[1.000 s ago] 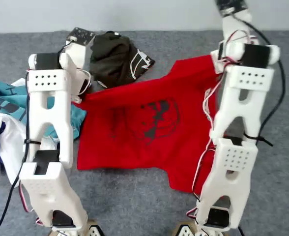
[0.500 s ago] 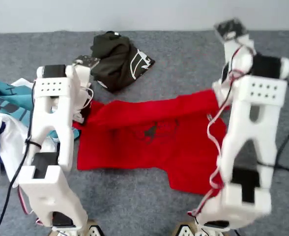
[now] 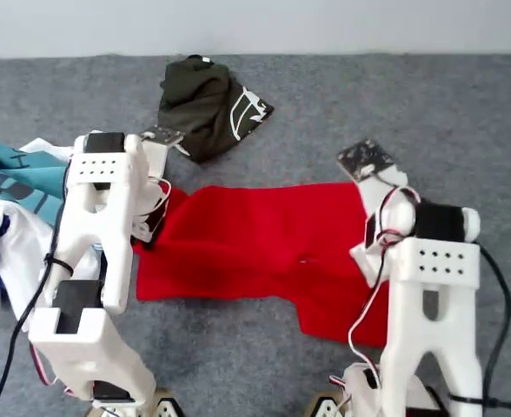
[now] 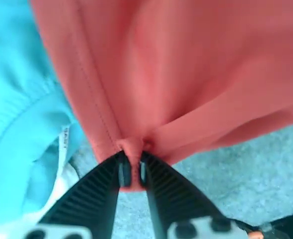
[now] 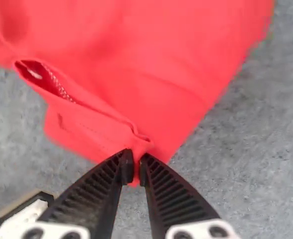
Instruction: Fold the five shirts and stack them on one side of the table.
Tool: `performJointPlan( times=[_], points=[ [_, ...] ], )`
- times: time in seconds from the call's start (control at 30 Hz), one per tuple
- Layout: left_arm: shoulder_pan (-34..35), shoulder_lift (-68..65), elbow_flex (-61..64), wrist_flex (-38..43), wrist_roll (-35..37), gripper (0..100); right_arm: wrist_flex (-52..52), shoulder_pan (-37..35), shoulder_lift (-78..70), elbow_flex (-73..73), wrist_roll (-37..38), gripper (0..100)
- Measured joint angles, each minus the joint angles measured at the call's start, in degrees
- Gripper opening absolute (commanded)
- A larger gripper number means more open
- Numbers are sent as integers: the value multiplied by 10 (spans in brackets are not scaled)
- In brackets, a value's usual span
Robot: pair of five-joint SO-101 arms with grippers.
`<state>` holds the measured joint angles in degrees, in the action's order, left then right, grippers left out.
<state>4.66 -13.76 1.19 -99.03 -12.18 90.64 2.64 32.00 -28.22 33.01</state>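
The red shirt (image 3: 255,252) lies in the middle of the grey table, its far half doubled over toward the front so the print is hidden. My left gripper (image 4: 132,172) is shut on a pinch of the red shirt's (image 4: 186,74) edge, at the shirt's left end (image 3: 151,228) in the high view. My right gripper (image 5: 132,172) is shut on a corner of the red shirt (image 5: 136,64), at the shirt's right end (image 3: 373,239). A sleeve sticks out at the front right (image 3: 338,317).
A crumpled dark shirt (image 3: 205,104) lies at the back centre. A teal shirt (image 3: 12,178) and a white shirt (image 3: 3,252) are heaped at the left edge; the teal shirt (image 4: 22,124) touches the red one. Bare grey table (image 3: 464,130) lies to the right.
Both arms pulled back toward the front with the red shirt's far edge, folding it over itself. The print that showed before is now covered.
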Motion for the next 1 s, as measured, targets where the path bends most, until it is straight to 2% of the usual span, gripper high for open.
performJointPlan(
  times=[0.33,0.47,0.73,1.0],
  points=[
    [0,0,5,0,0,14,-41,6,7,-92,45,10],
    [0,0,5,0,0,14,-39,18,7,-97,46,10],
    [0,0,7,0,0,14,-33,87,7,-98,80,10],
    [-25,1,62,0,0,14,-22,90,7,-100,88,10]
  ],
)
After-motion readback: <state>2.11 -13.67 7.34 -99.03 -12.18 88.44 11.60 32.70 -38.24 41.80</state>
